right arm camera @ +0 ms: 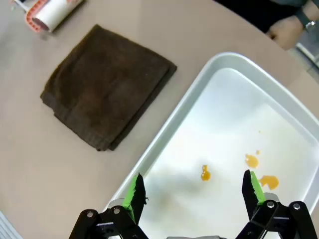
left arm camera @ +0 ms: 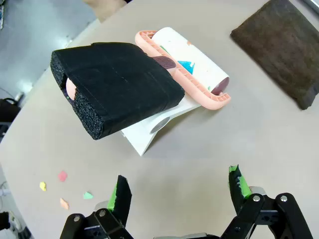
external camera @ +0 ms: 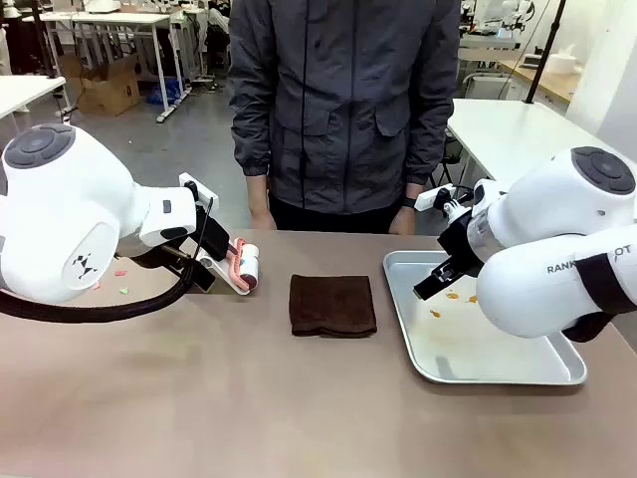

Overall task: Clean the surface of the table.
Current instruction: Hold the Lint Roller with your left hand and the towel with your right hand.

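Wide bare table foreground; right pincer seemingly above tray edge

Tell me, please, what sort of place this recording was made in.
Most likely a robotics lab or workshop: a white left arm and right arm stand at the tan table facing a person, with white-topped worktables and a cardboard box on a bare floor behind.

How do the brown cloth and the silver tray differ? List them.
The brown cloth is dark, soft and folded; the silver tray is shiny and rimmed. The cloth looks clean; the tray holds orange spots. The cloth is smaller than the tray. Both lie on the table.
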You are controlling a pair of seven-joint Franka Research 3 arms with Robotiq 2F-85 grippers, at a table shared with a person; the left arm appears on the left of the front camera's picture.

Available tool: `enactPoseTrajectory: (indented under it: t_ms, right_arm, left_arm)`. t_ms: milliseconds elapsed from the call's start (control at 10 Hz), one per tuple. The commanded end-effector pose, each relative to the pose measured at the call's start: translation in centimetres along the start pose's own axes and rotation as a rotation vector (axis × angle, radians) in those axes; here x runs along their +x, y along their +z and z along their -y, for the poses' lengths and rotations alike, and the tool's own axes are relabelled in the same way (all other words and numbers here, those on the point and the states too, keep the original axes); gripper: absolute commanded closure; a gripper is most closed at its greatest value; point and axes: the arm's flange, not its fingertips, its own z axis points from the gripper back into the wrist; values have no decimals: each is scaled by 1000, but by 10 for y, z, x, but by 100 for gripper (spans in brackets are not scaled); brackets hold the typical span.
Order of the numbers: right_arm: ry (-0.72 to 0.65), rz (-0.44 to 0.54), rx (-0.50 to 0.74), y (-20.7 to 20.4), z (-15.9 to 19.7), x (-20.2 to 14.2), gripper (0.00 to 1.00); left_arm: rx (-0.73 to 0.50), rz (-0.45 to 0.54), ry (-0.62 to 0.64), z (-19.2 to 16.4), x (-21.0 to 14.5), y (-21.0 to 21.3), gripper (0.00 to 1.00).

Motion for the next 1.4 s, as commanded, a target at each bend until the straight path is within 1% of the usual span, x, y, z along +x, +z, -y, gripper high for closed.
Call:
enactPoseTrajectory:
  t_ms: [0,1300]
  right_arm:
    - [0,0,0,0,0,0,0]
    - [0,0,0,0,0,0,0]
  left_arm:
    - [0,0,0,0,0,0,0]
    - [0,0,0,0,0,0,0]
